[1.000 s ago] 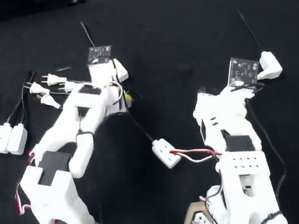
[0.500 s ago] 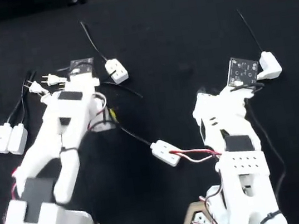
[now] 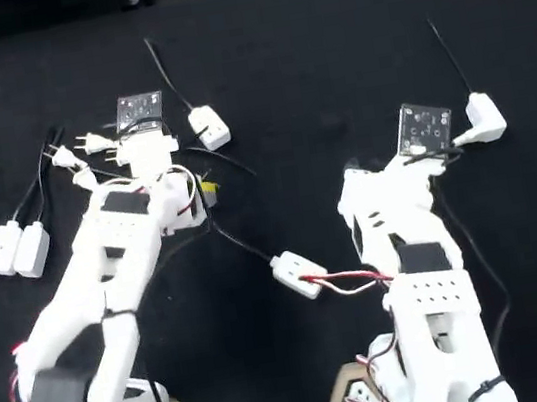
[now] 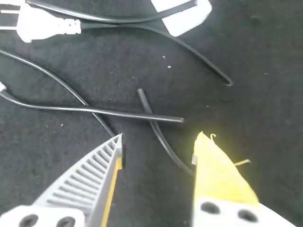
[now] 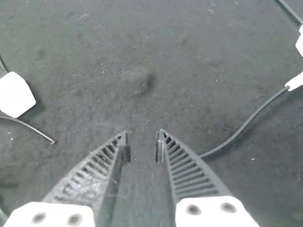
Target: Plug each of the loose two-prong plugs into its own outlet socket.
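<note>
- Two-prong plugs [image 3: 90, 143] lie loose at the far left of the black surface [image 3: 327, 51], right beside the left arm. One other looks plugged in already, at the far right.
- The nearest outlet socket [image 3: 209, 127] is close by, a second socket [image 3: 294, 273] lies between the arms, and a socket pair [image 3: 13, 249] sits well off to the left.
- Left end effector [image 4: 159, 136] is spread wide and empty, with a black cable [image 4: 168, 149] running between its fingers. My guess is it's lining up a grab.
- Right end effector [image 5: 142, 134] has only a narrow gap and is empty over bare surface, so it's probably parked.
- Since a second ago, the left arm lifted a little and shifted slightly left. The right arm barely budged.
</note>
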Robot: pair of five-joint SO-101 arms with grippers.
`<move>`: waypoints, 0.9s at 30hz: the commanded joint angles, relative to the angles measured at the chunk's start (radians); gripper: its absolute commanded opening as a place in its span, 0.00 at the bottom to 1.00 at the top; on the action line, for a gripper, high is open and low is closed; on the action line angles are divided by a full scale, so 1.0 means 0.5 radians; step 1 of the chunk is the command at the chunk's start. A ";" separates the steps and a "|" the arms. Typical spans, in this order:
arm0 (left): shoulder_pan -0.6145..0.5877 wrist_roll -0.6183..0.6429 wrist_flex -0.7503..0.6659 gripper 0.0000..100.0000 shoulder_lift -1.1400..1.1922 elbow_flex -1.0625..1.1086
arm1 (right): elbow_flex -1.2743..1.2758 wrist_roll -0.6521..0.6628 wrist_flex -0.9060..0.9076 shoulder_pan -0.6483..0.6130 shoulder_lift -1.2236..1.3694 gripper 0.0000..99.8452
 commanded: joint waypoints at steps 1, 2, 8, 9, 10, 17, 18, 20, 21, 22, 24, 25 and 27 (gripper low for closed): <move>-0.041 0.031 -0.071 0.25 0.203 -0.167 | -0.087 0.003 -0.046 -0.031 -0.044 0.09; -0.060 0.031 -0.068 0.25 0.273 -0.213 | -0.087 0.003 -0.046 -0.031 -0.044 0.09; -0.094 0.031 -0.068 0.25 0.519 -0.354 | -0.087 0.003 -0.049 -0.031 -0.044 0.09; -0.094 0.031 -0.068 0.25 0.531 -0.354 | -0.087 0.003 -0.049 -0.031 -0.044 0.09; -0.097 0.031 -0.068 0.25 0.537 -0.348 | -0.087 0.003 -0.049 -0.031 -0.044 0.09; -0.130 -0.061 0.172 0.25 0.546 -0.302 | -0.087 0.003 -0.049 -0.028 -0.044 0.09; -0.130 -0.074 0.239 0.25 0.540 -0.305 | -0.087 0.003 -0.049 -0.028 -0.044 0.09; -0.149 -0.086 0.347 0.24 0.537 -0.315 | -0.087 0.003 -0.049 -0.028 -0.044 0.09; -0.167 -0.083 0.384 0.24 0.537 -0.318 | -0.087 0.003 -0.049 -0.028 -0.044 0.09; -0.183 -0.083 0.402 0.24 0.537 -0.308 | -0.087 0.003 -0.049 -0.028 -0.044 0.09; -0.210 -0.092 0.442 0.24 0.540 -0.296 | -0.087 0.003 -0.049 -0.028 -0.044 0.09; -0.232 -0.092 0.463 0.24 0.537 -0.284 | -0.087 0.003 -0.049 -0.028 -0.044 0.09; -0.278 -0.095 0.512 0.24 0.537 -0.281 | -0.087 0.003 -0.049 -0.028 -0.044 0.09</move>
